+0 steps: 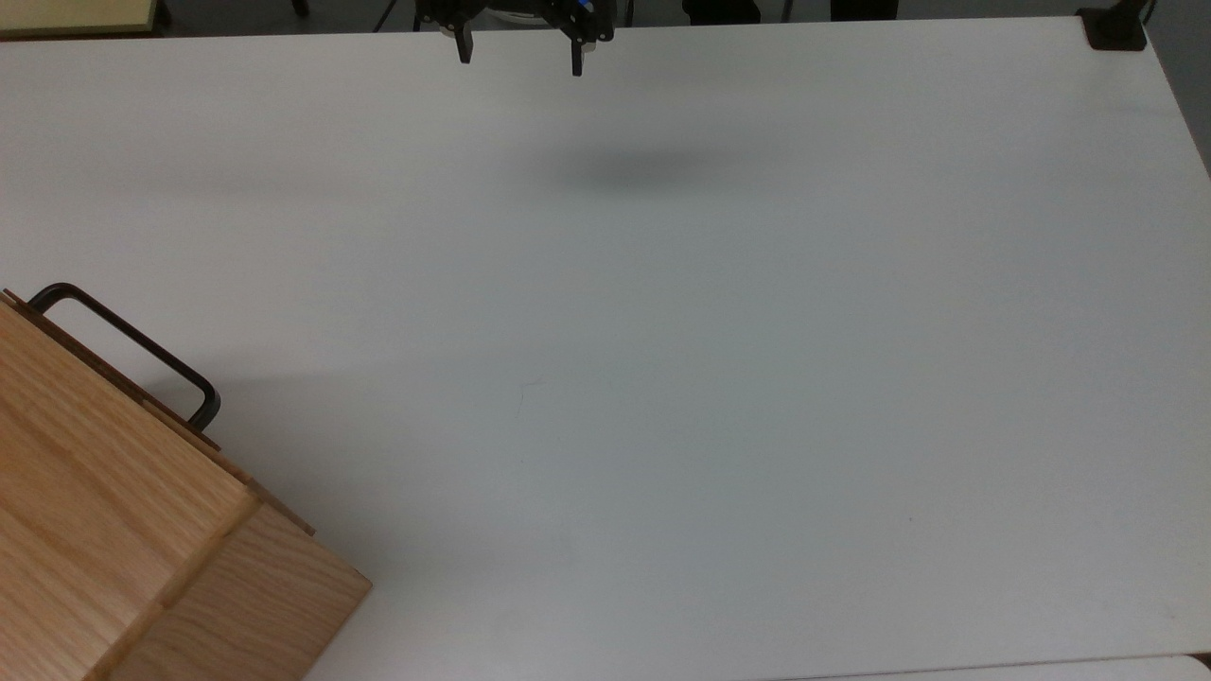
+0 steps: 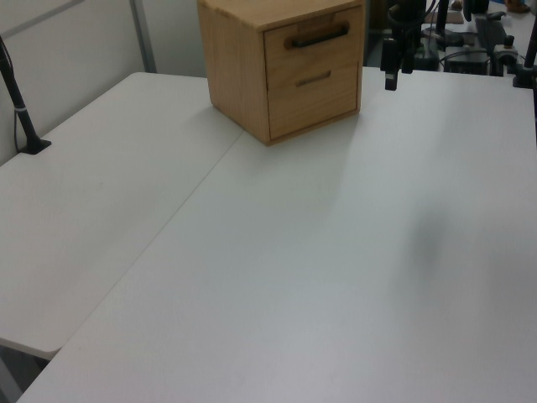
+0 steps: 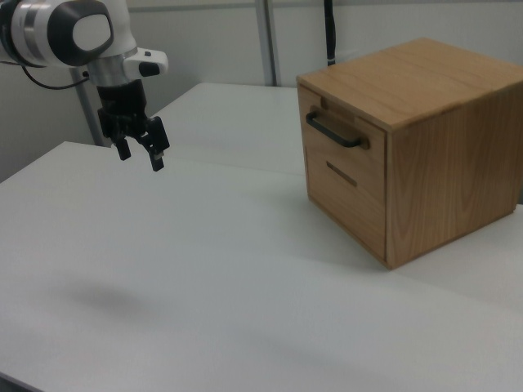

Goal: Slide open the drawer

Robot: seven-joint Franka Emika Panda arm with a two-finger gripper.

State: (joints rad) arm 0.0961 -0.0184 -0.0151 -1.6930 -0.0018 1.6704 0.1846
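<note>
Light oak drawer, black handle, white table, black gripper

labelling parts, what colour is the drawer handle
Black, a bar handle on the light oak drawer; the right view shows it best.

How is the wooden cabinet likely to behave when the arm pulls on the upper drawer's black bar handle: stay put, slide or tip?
The cabinet looks like solid wood with a broad flat base, so tipping seems unlikely. It stands loose on a smooth white table, so it might slide if the drawer runs stiffly. The handle looks like rigid metal and should not flex.
</note>
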